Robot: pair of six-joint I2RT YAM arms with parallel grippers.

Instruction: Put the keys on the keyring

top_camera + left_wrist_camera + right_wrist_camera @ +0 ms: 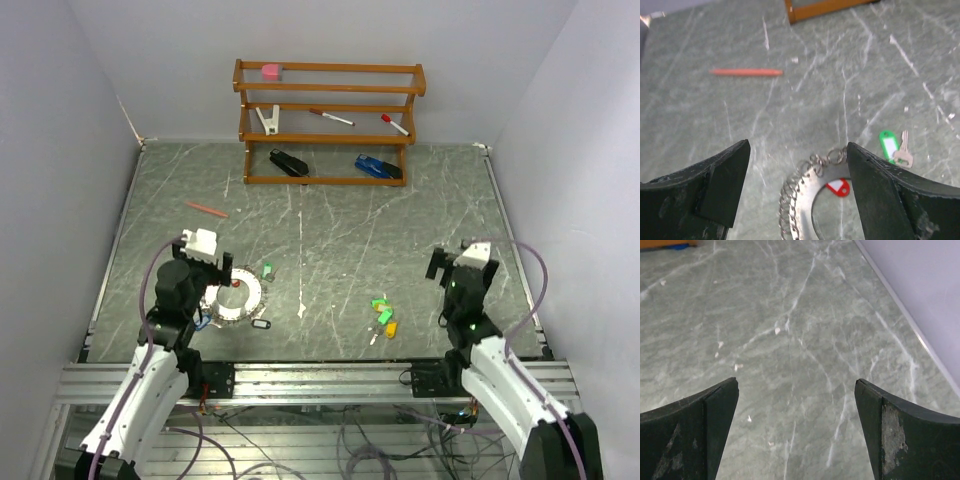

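The keyring (pixel 236 296) is a pale silvery ring lying flat at the front left, with small split rings along its rim and a red tag (pixel 838 187) inside it. My left gripper (pixel 222 262) is open above its far edge; in the left wrist view the keyring (pixel 801 192) lies between the fingers (pixel 725 180). A green-tagged key (pixel 267 268) lies just right of the ring and shows in the left wrist view (pixel 888 145). Green and yellow-orange keys (pixel 384 316) lie front centre-right. My right gripper (pixel 450 262) is open over bare table.
A wooden rack (pixel 330 122) stands at the back with pens, a pink item, black and blue objects. A red pencil (pixel 206 209) lies at the back left and shows in the left wrist view (pixel 746 72). A small dark tag (pixel 260 323) lies by the ring's front.
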